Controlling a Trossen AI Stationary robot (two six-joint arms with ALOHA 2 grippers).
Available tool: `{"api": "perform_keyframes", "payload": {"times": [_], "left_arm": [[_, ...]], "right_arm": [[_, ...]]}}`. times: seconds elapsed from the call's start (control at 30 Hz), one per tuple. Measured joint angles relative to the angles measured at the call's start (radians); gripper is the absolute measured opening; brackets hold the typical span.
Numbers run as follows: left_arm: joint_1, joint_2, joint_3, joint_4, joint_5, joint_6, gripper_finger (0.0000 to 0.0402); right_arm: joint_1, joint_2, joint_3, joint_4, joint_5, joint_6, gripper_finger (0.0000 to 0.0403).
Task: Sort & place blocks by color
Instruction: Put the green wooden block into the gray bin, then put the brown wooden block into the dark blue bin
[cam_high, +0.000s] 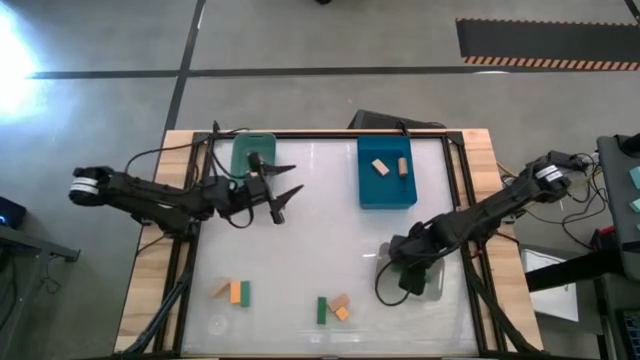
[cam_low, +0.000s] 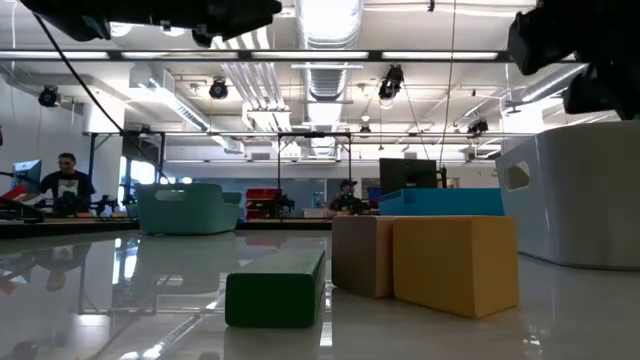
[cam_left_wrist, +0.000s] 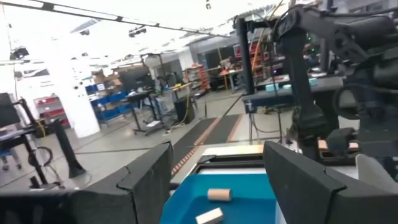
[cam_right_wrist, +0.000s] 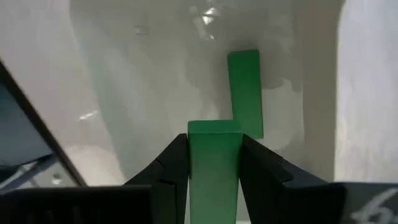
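Right now my right gripper (cam_right_wrist: 214, 155) is clenching a green block (cam_right_wrist: 214, 168) between its fingers, hanging over the clear bin (cam_high: 432, 285) — another green block (cam_right_wrist: 244, 93) is lying just ahead of it inside. Meanwhile my left gripper (cam_high: 285, 185) is hovering with fingers spread wide — beside the teal bin (cam_high: 240, 150).

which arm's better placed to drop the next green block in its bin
Right. The right gripper is shut on a green block above the clear bin, where another green block lies. The left gripper is open and empty.

Two dark jointed arms, black cables, white wrist collars
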Motion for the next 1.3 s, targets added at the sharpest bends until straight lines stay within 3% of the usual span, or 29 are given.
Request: {"api": "perform_keyframes", "payload": {"times": [0.23, 0.57, 0.93, 1.3], "left_arm": [[0.018, -0.013, -0.017, 0.0, 0.0, -0.001, 0.0234], [0.019, 0.007, -0.017, -0.004, 0.0, -0.012, 0.0234], [0.019, 0.05, -0.017, -0.082, 0.002, -0.198, 0.0234], [-0.01, 0.124, -0.017, -0.166, 0.005, -0.4, 0.0234]], "right_arm": [[-0.005, 0.093, 0.0, 0.009, 0.001, -0.036, 0.0098], [-0.005, 0.156, 0.0, 0.01, 0.055, -0.051, 0.0176], [-0.006, 0.098, 0.015, 0.009, 0.088, -0.058, 0.0165], [-0.009, 0.067, 0.161, 0.013, 0.319, -0.167, 0.0162]]}}
